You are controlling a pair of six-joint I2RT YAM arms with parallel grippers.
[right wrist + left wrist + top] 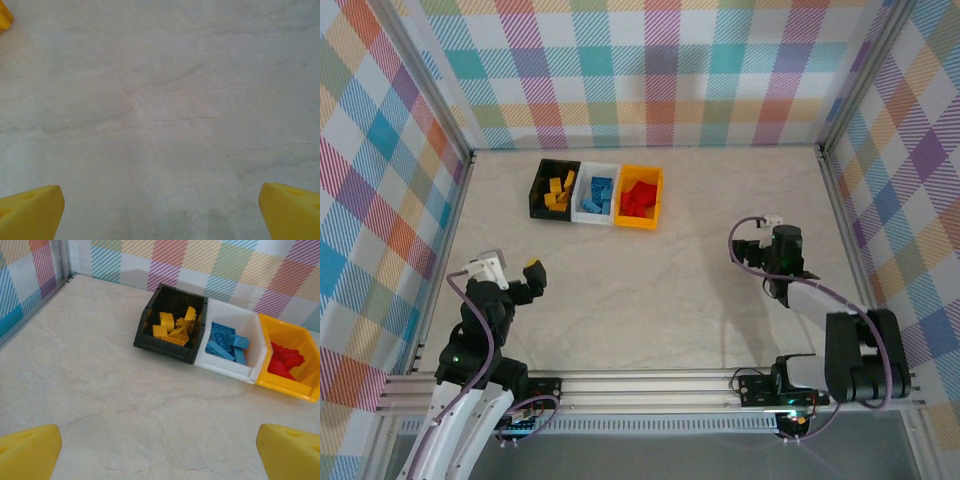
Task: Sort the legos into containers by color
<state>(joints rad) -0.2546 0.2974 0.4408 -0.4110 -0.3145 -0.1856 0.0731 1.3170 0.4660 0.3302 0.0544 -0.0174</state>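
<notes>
Three containers stand in a row on the far part of the table (670, 300), left of its middle and near the checked back wall (650, 70), each touching its neighbour side to side. The black bin (534, 198) is on the left, the white bin (597, 167) is in the middle and the yellow-orange bin (636, 225) is on the right. The yellow bricks (558, 190) lie heaped in the black bin; from the left wrist view they are a loose pile, some flat and some tilted against one another. The blue bricks (596, 197) lie in the white bin, several of them stacked at angles with their studs showing. The red bricks (639, 197) lie in the yellow-orange bin, bunched toward its middle; how many there are cannot be told. Every colour sits in its own bin, unmixed. The left gripper (533, 272) hangs over the near left part of the table, well apart from the bins and pointed toward them. Its yellow fingers (27, 452) are spread wide, with table surface showing between them. The right gripper (755, 241) hangs over the right side of the table, well apart from the bins. Its fingers (290, 210) are likewise spread wide over pale marbled tabletop and grip nothing.
</notes>
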